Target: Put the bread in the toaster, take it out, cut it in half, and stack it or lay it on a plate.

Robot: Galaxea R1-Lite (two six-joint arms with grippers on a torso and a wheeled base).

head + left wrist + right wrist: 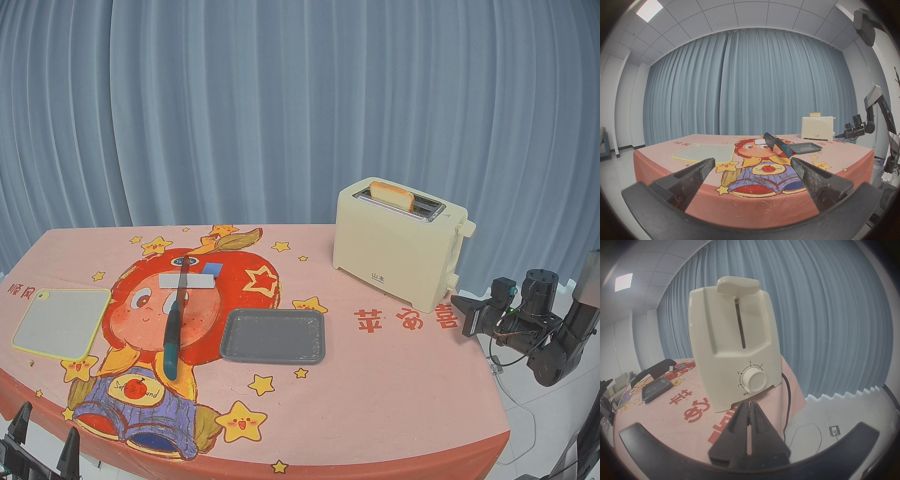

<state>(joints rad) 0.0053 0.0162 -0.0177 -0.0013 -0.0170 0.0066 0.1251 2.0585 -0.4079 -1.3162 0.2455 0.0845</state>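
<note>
Left gripper [751,161] stood off the near edge of the table [387,400] with fingers apart, the right gripper [749,405] was closed near the toaster [394,250], and the bread [391,194] stood raised in its slot

We record these colours:

- The toaster [400,250] is cream.
- The bread [391,195] is golden-brown.
- The plate [273,336] is dark grey.
- The knife [174,325] has a teal handle and a dark blade.
- The board [61,322] is pale grey with a yellow-green rim.
- The table [387,387] is pink, printed with a red apple-faced figure, yellow stars and red characters.
- The curtain [281,112] is blue-grey.
</note>
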